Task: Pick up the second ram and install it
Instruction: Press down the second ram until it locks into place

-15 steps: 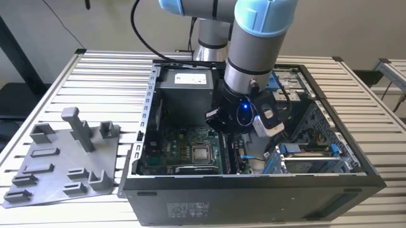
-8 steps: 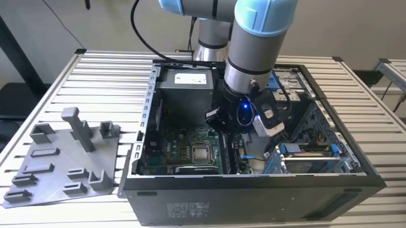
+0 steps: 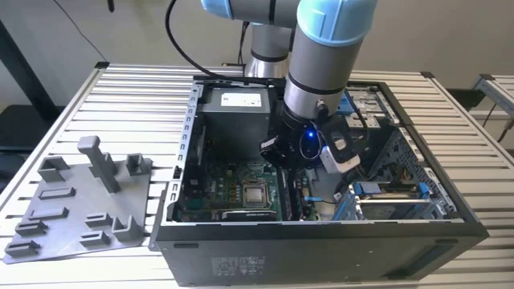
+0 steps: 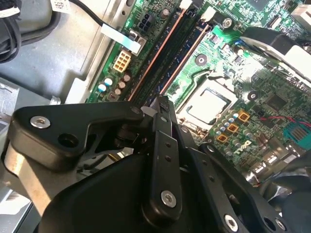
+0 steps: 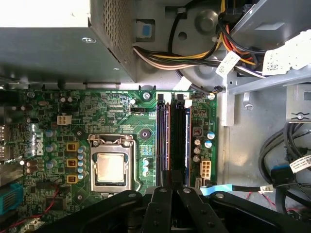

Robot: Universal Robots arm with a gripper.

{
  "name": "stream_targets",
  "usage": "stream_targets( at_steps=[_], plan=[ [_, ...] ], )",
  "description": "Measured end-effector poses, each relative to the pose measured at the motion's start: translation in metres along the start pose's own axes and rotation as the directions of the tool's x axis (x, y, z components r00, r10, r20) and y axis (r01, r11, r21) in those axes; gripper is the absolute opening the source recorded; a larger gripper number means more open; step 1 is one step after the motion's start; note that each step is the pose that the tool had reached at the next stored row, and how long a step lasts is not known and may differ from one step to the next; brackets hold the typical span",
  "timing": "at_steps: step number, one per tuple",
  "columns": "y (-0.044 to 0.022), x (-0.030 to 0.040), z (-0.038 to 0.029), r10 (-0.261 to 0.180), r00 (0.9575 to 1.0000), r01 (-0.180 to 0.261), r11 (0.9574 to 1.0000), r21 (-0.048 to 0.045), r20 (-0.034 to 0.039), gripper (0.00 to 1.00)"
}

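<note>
One gripper (image 5: 171, 191), fingers pressed together, over two memory sticks (image 5: 178, 141) (both seated in slots); one processor (image 5: 110, 167) beside.

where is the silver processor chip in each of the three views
Exterior view: the silver processor chip lies in the green board, inside the case.
Second wrist view: it sits in its square socket.
First wrist view: the same, beside small orange parts.
Shared landmark: the long memory slots alongside it.

Slatted metal table (image 3: 120, 90); pale wall (image 3: 129, 30)
</note>
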State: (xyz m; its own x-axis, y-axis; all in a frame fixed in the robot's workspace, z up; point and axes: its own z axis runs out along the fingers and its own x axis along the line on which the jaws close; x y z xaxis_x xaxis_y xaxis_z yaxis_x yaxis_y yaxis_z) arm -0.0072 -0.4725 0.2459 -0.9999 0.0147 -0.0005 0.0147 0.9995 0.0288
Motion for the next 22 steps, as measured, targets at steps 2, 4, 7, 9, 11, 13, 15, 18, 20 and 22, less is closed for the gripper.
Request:
stream_targets(
  at_steps=[2, 4, 7, 9, 11, 13, 15, 18, 20, 22],
  plan=[
    [-0.0001, 0.0020, 0.0019, -0.006, 1.0000, 0.006, 1.0000, -0.0014, 0.0009, 0.11],
    [-0.0001, 0.0025, 0.0029, -0.031, 0.9995, 0.031, 0.9995, -0.0014, 0.0004, 0.11],
    [-0.0002, 0.0035, 0.0040, -0.072, 0.9974, 0.072, 0.9974, -0.0022, -0.0008, 0.11],
    [-0.0002, 0.0041, 0.0047, -0.100, 0.9950, 0.100, 0.9950, -0.0030, -0.0015, 0.11],
    [-0.0002, 0.0048, 0.0056, -0.126, 0.9920, 0.126, 0.9920, -0.0048, -0.0022, 0.11],
    [-0.0003, 0.0052, 0.0065, -0.153, 0.9882, 0.153, 0.9882, -0.0081, -0.0025, 0.11],
    [-0.0003, 0.0054, 0.0072, -0.182, 0.9832, 0.182, 0.9832, -0.0118, -0.0028, 0.11],
    [-0.0003, 0.0056, 0.0076, -0.219, 0.9757, 0.219, 0.9756, -0.0181, -0.0011, 0.11],
    [-0.0003, 0.0055, 0.0078, -0.244, 0.9697, 0.244, 0.9694, -0.0240, 0.0040, 0.11],
    [-0.0003, 0.0056, 0.0079, -0.268, 0.9634, 0.268, 0.9631, -0.0264, 0.0139, 0.11]
  ],
)
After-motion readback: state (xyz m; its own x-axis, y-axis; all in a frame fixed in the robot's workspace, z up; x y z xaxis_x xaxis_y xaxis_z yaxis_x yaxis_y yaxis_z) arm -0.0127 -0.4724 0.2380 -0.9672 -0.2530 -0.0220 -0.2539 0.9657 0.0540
